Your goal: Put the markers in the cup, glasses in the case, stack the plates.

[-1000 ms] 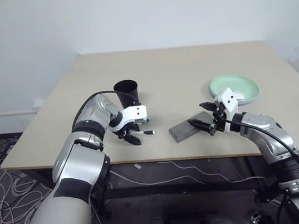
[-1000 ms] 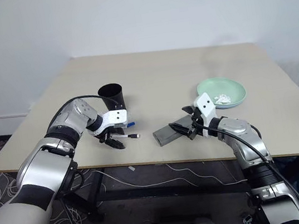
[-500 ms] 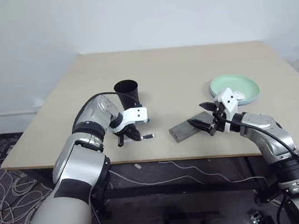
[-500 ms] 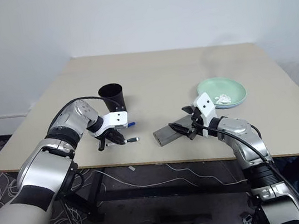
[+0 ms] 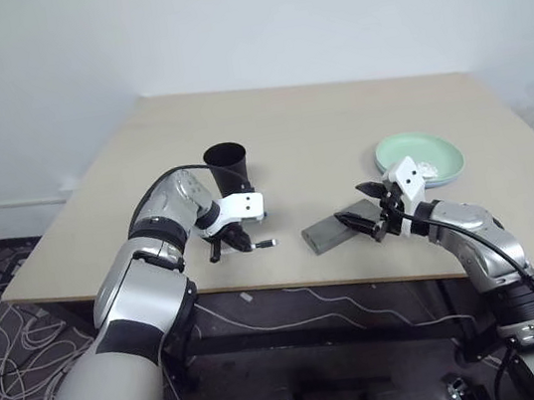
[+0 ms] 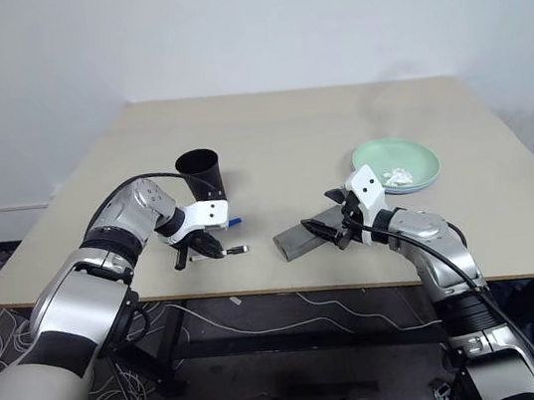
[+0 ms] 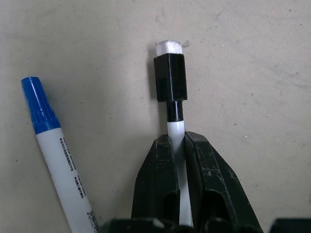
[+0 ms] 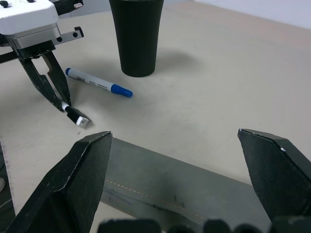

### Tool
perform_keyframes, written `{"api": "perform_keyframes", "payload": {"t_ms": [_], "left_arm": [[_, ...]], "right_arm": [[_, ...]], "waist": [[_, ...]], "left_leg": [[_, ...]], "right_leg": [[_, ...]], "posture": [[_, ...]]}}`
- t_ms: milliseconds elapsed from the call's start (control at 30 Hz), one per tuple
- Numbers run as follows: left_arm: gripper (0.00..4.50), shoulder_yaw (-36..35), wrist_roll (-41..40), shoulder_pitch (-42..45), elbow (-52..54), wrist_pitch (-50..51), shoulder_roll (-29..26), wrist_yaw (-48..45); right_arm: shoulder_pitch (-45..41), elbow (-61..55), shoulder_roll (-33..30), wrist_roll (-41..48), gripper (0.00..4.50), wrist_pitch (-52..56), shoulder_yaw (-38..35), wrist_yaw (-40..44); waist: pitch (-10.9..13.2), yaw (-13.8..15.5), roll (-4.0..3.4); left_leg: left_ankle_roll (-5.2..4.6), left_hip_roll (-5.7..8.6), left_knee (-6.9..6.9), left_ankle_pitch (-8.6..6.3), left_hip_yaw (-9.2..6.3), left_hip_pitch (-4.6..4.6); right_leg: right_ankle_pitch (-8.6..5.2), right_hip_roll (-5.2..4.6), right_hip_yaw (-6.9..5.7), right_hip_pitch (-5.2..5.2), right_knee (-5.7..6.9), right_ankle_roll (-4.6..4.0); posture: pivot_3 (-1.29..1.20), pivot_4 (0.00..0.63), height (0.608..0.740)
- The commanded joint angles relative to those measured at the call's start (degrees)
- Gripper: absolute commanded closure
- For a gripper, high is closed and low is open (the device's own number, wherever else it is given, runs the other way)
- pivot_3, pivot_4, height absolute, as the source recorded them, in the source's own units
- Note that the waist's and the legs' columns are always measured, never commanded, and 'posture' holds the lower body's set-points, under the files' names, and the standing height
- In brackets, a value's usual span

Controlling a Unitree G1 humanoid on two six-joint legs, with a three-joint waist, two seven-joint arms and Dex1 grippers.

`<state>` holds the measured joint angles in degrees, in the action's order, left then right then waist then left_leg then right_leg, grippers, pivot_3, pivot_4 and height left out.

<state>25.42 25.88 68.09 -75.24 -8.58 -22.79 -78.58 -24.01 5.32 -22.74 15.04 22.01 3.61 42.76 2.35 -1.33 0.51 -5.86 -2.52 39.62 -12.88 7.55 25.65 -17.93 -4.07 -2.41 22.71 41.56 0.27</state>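
Beige tabletop (image 5: 338, 139) against a plain white wall is what I'm working over, and the action is sitting near its front edge; I'm clamping the left gripper (image 7: 178, 145) onto a marker with a black cap (image 7: 170, 77), pinching the white barrel low down so the capped end is poking out past the fingertips and lying against the table; I'm judging that grip is there so the pen can be lifted and tipped into the cup (image 5: 227, 166), which is standing upright just behind the hand; a second marker with a blue cap (image 8: 97, 83) is lying flat between the cup and the gripper, waiting its turn; moving outward, the grey case (image 5: 332, 233) is lying closed near the middle of the front edge, and I'm holding the right gripper (image 8: 177, 145) over its end with the fingers spread wide and gripping nothing, probably parked ready to deal with the lid; beyond it the mint green plate (image 5: 420, 159) is sitting on a light blue plate (image 6: 415, 182), so the stacking is looking done; I can't make out the glasses.
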Motion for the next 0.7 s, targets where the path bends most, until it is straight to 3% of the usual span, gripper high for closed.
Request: {"api": "perform_keyframes", "payload": {"t_ms": [33,333,700], "left_arm": [[4.41,-2.4,-2.5,0.9,1.2,-0.3,0.8,-1.2],[4.41,-10.7,-10.9,2.9,5.1,1.3,0.2,-4.1],[4.41,-27.4,-27.9,-1.3,18.0,2.1,-0.2,8.4]], "right_arm": [[-1.3,-2.1,-0.4,0.4,0.00,-0.3,-0.9,-0.1],[-1.5,-2.0,-0.9,0.4,0.00,0.0,-1.1,0.2],[-2.5,-0.5,-2.1,0.3,0.00,0.0,-0.9,1.3]], "waist": [[0.0,0.0,0.00],[0.0,-0.2,0.00],[0.0,-0.2,-0.01]], "left_leg": [[0.00,0.00,-0.01,0.00,0.00,0.01],[0.22,0.00,0.07,0.28,0.03,0.92],[-0.15,0.05,0.22,0.42,0.20,0.91]], "right_leg": [[0.00,0.00,-0.01,0.00,-0.01,0.00],[0.14,0.01,-0.08,0.80,0.06,-0.01],[0.35,0.13,-0.31,0.66,0.04,0.38]], "posture": [[0.00,0.000,0.734],[0.00,0.000,0.734],[0.00,0.000,0.734]]}}
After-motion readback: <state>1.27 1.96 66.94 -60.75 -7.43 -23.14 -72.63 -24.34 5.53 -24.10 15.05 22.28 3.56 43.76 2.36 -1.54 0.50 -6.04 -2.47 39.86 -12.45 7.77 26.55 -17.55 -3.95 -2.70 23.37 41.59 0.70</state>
